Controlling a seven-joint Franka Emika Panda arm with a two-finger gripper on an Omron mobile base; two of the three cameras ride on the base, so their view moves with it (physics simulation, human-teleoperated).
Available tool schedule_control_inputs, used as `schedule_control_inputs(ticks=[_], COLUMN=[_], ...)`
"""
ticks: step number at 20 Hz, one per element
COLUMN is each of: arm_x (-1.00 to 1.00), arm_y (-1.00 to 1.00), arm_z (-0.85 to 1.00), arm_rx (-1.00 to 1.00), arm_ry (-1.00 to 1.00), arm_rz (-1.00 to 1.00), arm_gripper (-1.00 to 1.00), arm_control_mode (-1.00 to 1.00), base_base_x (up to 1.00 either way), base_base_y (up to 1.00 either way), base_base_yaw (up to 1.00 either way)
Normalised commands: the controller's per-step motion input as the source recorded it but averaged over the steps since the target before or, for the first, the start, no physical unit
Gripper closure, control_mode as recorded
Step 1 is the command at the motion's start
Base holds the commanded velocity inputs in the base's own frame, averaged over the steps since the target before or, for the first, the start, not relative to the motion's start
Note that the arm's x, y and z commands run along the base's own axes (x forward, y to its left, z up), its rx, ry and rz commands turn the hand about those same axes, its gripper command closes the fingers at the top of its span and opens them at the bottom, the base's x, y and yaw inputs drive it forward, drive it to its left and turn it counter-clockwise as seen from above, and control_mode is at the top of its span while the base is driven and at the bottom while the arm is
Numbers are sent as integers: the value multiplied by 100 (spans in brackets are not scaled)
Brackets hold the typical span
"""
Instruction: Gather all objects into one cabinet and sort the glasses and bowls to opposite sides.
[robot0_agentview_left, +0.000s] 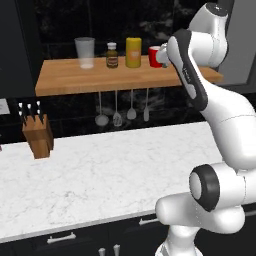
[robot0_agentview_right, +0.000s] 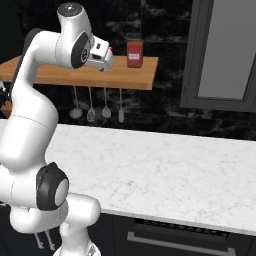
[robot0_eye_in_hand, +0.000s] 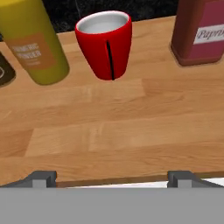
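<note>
Nearest, at the bottom of the hand view: gripper (robot0_eye_in_hand: 112, 178) with jaws spread wide, nothing between them, fingertips (robot0_eye_in_hand: 43, 178) poised at the front edge of the wooden shelf (robot0_eye_in_hand: 109, 131).

Just ahead: a bare stretch of plank, clear for a straight advance.

Beyond that: red mug (robot0_eye_in_hand: 106, 43), upright on the shelf, white inside, handle turned edge-on toward the hand as a thin dark line. Slightly left of the gripper's midline, so a small shift that way looks needed before closing in.

Flanking it: yellow canister (robot0_eye_in_hand: 33, 41) close on the left, dark red jar (robot0_eye_in_hand: 199, 30) further off on the right. Less room on the canister side; best to keep the approach narrow and level, brushing neither.

For a sound grip, probably: advance until the mug body sits between the fingers, handle kept in the gap rather than under a pad, close on the lower walls where the taper is narrower, then lift straight up before drawing back.

Furthest: black wall behind the shelf; in the right base view, a dark wall cabinet (robot0_agentview_right: 222, 55) off to the right, likely the destination.
</note>
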Motion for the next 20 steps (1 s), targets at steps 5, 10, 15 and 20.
schedule_control_inputs(ticks=[5,10,15,20], arm_x=[58,42,16,16], arm_y=[0,3,0,0], arm_z=[0,0,0,0], arm_rx=[8,4,1,2], arm_ry=[3,-2,0,-1], arm_rz=[0,0,0,0], arm_gripper=[-100,-100,-100,-100], arm_control_mode=[-100,-100,-100,-100], base_base_x=[0,0,0,0], base_base_y=[0,0,0,0], base_base_yaw=[0,0,0,0])
